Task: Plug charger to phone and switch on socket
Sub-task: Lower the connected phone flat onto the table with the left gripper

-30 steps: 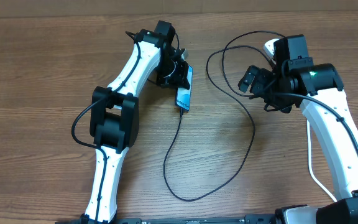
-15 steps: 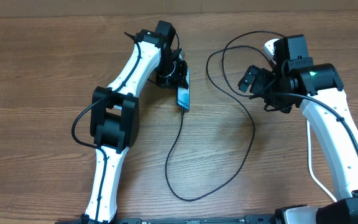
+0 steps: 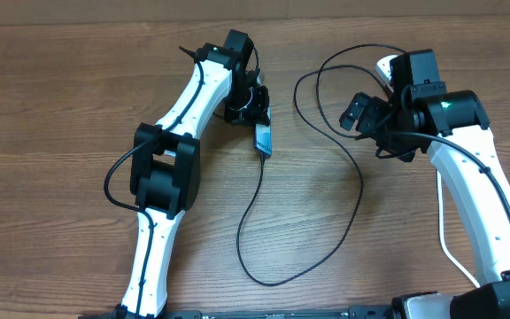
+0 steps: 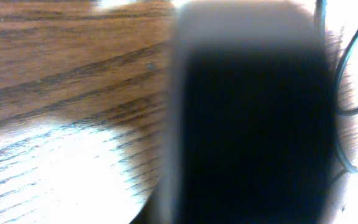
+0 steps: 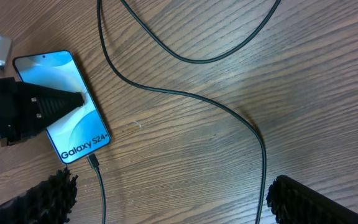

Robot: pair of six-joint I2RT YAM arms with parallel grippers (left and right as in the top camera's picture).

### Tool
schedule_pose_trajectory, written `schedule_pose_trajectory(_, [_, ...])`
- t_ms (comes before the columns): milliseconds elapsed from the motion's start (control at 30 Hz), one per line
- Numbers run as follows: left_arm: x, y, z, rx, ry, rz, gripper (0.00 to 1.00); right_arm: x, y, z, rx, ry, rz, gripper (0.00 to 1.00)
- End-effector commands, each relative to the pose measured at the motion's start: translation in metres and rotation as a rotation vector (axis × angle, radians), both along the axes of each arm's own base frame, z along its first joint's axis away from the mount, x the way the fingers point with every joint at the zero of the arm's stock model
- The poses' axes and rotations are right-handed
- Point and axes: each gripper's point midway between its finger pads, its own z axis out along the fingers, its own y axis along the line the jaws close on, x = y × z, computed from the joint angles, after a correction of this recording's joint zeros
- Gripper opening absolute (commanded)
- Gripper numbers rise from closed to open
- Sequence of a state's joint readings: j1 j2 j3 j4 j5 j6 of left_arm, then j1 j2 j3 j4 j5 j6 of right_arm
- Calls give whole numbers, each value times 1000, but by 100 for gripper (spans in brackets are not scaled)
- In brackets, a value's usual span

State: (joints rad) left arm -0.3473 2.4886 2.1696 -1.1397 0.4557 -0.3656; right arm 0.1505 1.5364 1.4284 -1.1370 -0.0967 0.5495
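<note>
The phone (image 3: pixel 262 137) lies left of the table's middle and looks narrow from overhead, tipped up on one long edge. Its blue "Galaxy S24+" screen shows in the right wrist view (image 5: pixel 67 118). My left gripper (image 3: pixel 251 108) is shut on it, with a black finger across the screen (image 5: pixel 39 106). The left wrist view is filled by the blurred dark phone (image 4: pixel 253 124). The charger's black cable (image 3: pixel 361 190) loops over the table, and its plug tip (image 5: pixel 93 163) meets the phone's lower short edge. My right gripper (image 5: pixel 166 193) hovers open and empty. The socket (image 3: pixel 384 66) is mostly hidden behind the right arm.
A white cord (image 3: pixel 444 239) runs down the right side under the right arm. Cable loops (image 5: pixel 185 93) cross the wood between the two grippers. A cardboard wall lines the table's far edge (image 3: pixel 326 7).
The phone has tipped further onto its edge in my left gripper and looks narrower from overhead. The right arm has not moved.
</note>
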Motion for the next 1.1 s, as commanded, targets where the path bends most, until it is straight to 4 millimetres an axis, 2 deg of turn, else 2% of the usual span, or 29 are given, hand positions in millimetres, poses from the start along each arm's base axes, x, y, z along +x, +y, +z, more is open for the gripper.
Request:
schedule_pose_trajectory(0, [-4, -6, -5, 1, 15, -4, 13, 6, -2, 7, 0, -24, -11, 100])
schedule_pose_trajectory(200, [-4, -5, -6, 8, 14, -4, 15, 6, -2, 7, 0, -24, -11, 100])
schedule_pose_trajectory(267, [-4, -1, -7, 31, 10, -2, 23, 6, -2, 7, 0, -24, -11, 100])
schedule_pose_trajectory(300, [-4, -1, -8, 34, 9, -2, 23, 6, -2, 7, 0, -24, -11, 100])
schedule_pose_trajectory(567, [-3, 2, -9, 53, 6, 0, 23, 6, -2, 7, 0, -24, -11, 100])
schedule_pose_trajectory(767, [-3, 8, -11, 88, 2, 3, 27, 6, -2, 7, 0, -24, -11, 100])
schedule_pose_trajectory(1067, [-4, 12, -13, 111, 3, 5, 22, 6, -2, 7, 0, -24, -11, 100])
